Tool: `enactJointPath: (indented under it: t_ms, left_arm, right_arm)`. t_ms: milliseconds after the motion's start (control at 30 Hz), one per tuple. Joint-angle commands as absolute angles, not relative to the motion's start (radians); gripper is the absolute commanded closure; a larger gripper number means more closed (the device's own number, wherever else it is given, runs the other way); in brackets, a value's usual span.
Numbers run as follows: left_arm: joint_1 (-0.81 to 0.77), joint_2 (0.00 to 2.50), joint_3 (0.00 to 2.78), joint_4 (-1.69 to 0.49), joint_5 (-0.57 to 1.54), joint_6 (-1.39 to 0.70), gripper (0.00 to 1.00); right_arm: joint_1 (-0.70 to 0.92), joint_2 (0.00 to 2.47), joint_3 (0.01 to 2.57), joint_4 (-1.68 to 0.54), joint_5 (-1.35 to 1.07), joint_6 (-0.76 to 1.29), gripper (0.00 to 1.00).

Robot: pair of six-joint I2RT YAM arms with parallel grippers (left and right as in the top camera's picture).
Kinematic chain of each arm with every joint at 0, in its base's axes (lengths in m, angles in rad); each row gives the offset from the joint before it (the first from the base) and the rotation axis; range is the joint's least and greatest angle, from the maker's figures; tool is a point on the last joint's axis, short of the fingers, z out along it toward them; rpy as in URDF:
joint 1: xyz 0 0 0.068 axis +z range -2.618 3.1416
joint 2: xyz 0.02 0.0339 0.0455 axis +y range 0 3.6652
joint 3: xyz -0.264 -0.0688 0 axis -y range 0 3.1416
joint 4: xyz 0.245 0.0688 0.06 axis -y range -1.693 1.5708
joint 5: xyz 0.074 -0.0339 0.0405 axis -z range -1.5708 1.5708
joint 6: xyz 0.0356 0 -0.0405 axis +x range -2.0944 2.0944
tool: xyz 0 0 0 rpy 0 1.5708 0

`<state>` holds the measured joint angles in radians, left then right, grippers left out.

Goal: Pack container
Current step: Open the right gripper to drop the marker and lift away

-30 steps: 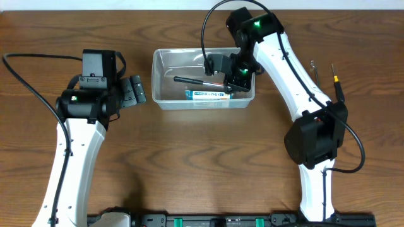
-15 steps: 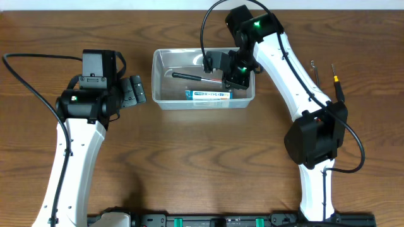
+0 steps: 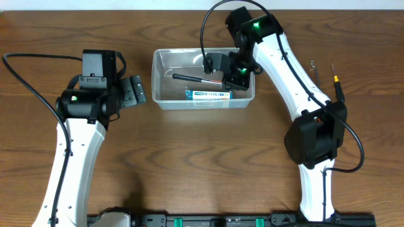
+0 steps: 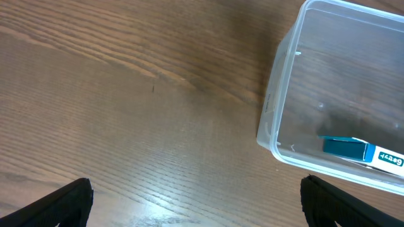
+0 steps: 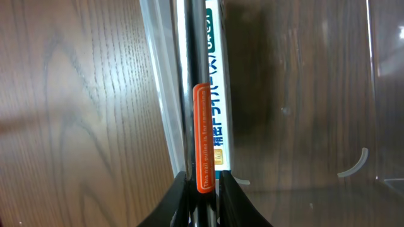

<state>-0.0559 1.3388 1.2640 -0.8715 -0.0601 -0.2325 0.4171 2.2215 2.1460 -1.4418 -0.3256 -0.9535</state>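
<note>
Risk first, from the left: container [image 3: 170, 52], set on the desk [image 3: 189, 157] between the two arms, unbraced on its left side, so liable to slide if nudged by the right arm on withdrawal. Further right, a likelier snag: black tool with orange label [image 5: 203, 126], long and slanted, held above the tub, apt to end up propped on the blue-and-white box [image 3: 209, 95] or against the front wall if let go here (hard to tell from the wrist view whether touching that wall), then to tip out or block later items.

Then the hands. Left hand [image 3: 134, 91]: spread wide, empty, just beside the container's left wall, apart from it. Right hand [image 5: 205, 189]: above the container's right end, pinched tight on the tool's shaft at the label, gripping nothing else.
</note>
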Motion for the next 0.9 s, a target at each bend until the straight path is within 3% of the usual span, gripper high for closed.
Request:
enactJointPath:
  t_ms: [0, 867]
  left_arm:
    - [-0.051, 1.339, 1.276, -0.875, -0.076, -0.237, 0.02]
    - [-0.051, 1.339, 1.276, -0.875, -0.076, -0.237, 0.02]
  right_arm:
    - [0.422, 2.261, 2.138, -1.439, -0.349, -0.934, 0.95]
    - [0.422, 2.314, 2.138, -1.387, -0.302, -0.829, 0.96]
